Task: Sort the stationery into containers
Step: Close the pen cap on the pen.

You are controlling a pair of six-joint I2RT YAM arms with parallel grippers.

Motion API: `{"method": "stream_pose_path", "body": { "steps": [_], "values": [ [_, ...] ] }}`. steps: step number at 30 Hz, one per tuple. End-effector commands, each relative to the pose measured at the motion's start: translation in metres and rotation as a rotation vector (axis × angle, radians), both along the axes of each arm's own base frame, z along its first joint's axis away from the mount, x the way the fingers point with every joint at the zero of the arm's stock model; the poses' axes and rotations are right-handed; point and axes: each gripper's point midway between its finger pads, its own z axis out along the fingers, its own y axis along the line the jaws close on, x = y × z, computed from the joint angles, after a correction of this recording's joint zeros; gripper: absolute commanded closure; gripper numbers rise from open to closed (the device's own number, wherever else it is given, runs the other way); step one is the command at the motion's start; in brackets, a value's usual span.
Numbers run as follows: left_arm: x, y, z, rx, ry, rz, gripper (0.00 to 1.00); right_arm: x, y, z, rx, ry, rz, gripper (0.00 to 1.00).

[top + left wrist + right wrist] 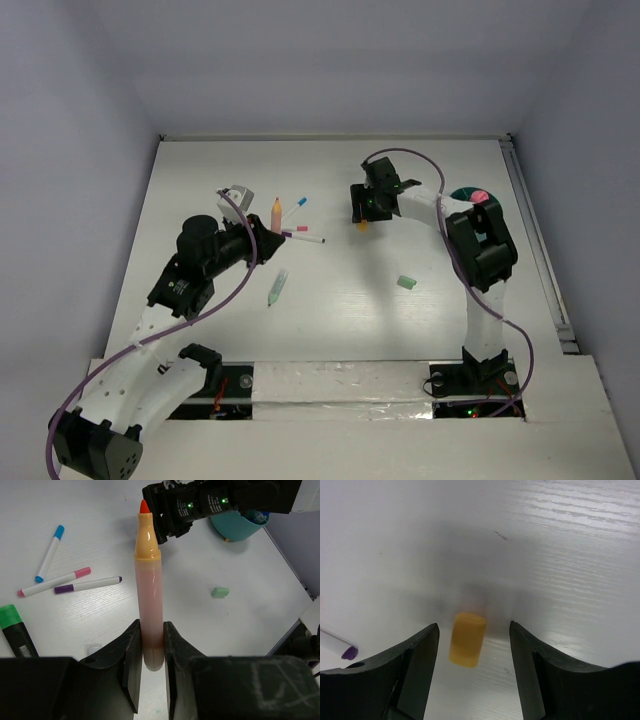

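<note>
Nearest my bases, the pale green pen (277,288) lies loose on the white table (330,320), and the green pen cap sits off to its right, well apart from it. A little farther out, my left gripper (151,635) is clamped on the lower barrel of a pinkish marker (149,595); its cap is off, and its orange collar and red tip point away from the wrist. Beside that gripper a green-capped highlighter (14,632) lies on the table. Just past it the thin white markers lie together: the purple-capped one (88,585) and the pink-capped one (54,582) nearly touch, and the blue-capped one (49,553) is a bit beyond them. Across the middle, my right gripper (474,629) is low over the table with its jaws spread on either side of a small orange piece (467,639), touching neither side of it. Farthest right, the teal holder (235,525) stands partly hidden behind my right arm
</note>
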Motion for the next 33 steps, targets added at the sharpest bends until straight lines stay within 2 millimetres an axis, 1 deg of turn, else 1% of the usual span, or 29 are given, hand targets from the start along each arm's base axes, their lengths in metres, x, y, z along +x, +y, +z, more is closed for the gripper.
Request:
{"method": "stream_pose_path", "body": {
  "steps": [1,3,5,6,7,9,10,11,13,14,18,19,20,23,25,26,27,28,29,30,31,32,33],
  "values": [
    [0.003,-0.002,0.028,-0.03,-0.073,-0.012,1.0,0.006,-0.005,0.002,-0.088,-0.023,-0.004,0.36],
    [0.003,-0.002,0.028,-0.031,-0.075,-0.012,1.0,0.003,-0.002,-0.002,-0.125,-0.013,0.007,0.39],
    [0.003,-0.002,0.028,-0.03,-0.075,-0.011,1.0,0.004,-0.008,-0.008,-0.164,-0.006,-0.007,0.4],
    [0.003,-0.002,0.028,-0.031,-0.075,-0.012,1.0,0.002,-0.004,-0.008,-0.173,-0.002,0.002,0.41],
    [0.003,-0.002,0.028,-0.03,-0.073,-0.011,1.0,0.002,-0.005,-0.01,-0.177,0.0,0.001,0.43],
    [0.003,-0.002,0.028,-0.031,-0.076,-0.011,1.0,0.001,-0.002,-0.011,-0.185,0.001,0.006,0.43],
    [0.003,-0.002,0.028,-0.029,-0.076,-0.011,1.0,0.001,-0.005,-0.011,-0.198,0.001,-0.001,0.44],
    [0.003,-0.002,0.028,-0.029,-0.074,-0.011,1.0,-0.001,-0.002,-0.011,-0.207,0.003,0.004,0.47],
    [0.002,-0.002,0.028,-0.031,-0.076,-0.012,1.0,-0.002,-0.005,-0.013,-0.225,0.011,-0.002,0.48],
    [0.003,-0.002,0.028,-0.03,-0.077,-0.012,1.0,-0.003,-0.002,-0.013,-0.23,0.008,0.003,0.5],
    [0.003,-0.002,0.028,-0.03,-0.077,-0.011,1.0,-0.004,-0.002,-0.014,-0.226,0.013,-0.005,0.65],
    [0.003,-0.002,0.028,-0.03,-0.075,-0.011,1.0,-0.003,-0.001,-0.013,-0.222,0.01,-0.006,0.71],
    [0.003,-0.002,0.028,-0.03,-0.073,-0.012,1.0,-0.003,-0.001,-0.014,-0.22,0.011,-0.006,0.8],
    [0.003,-0.002,0.026,-0.028,-0.069,-0.012,1.0,-0.002,-0.001,-0.01,-0.215,-0.003,-0.015,0.88],
    [0.003,-0.004,0.025,-0.03,-0.063,-0.019,1.0,0.0,0.0,-0.007,-0.204,-0.016,-0.02,0.96],
    [0.004,-0.005,0.023,-0.028,-0.056,-0.024,1.0,0.002,0.002,0.004,-0.184,-0.04,-0.025,1.0],
    [0.003,-0.007,0.022,-0.031,-0.05,-0.036,1.0,0.002,0.006,0.012,-0.152,-0.058,-0.026,1.0],
    [0.003,-0.008,0.019,-0.03,-0.043,-0.042,1.0,0.001,0.015,0.019,-0.09,-0.086,-0.004,1.0],
    [0.003,-0.009,0.019,-0.032,-0.042,-0.05,1.0,0.001,0.02,0.03,-0.047,-0.111,0.001,1.0],
    [0.003,-0.011,0.018,-0.033,-0.038,-0.06,1.0,0.001,0.026,0.064,0.024,-0.175,0.0,1.0],
    [0.003,-0.012,0.018,-0.034,-0.036,-0.066,1.0,0.005,0.033,0.085,0.084,-0.232,0.002,1.0],
    [0.002,-0.014,0.017,-0.038,-0.031,-0.08,1.0,-0.004,0.041,0.097,0.136,-0.242,0.026,1.0],
    [0.002,-0.016,0.016,-0.04,-0.031,-0.088,1.0,-0.007,0.043,0.133,0.201,-0.307,0.021,1.0]
  ]
}}
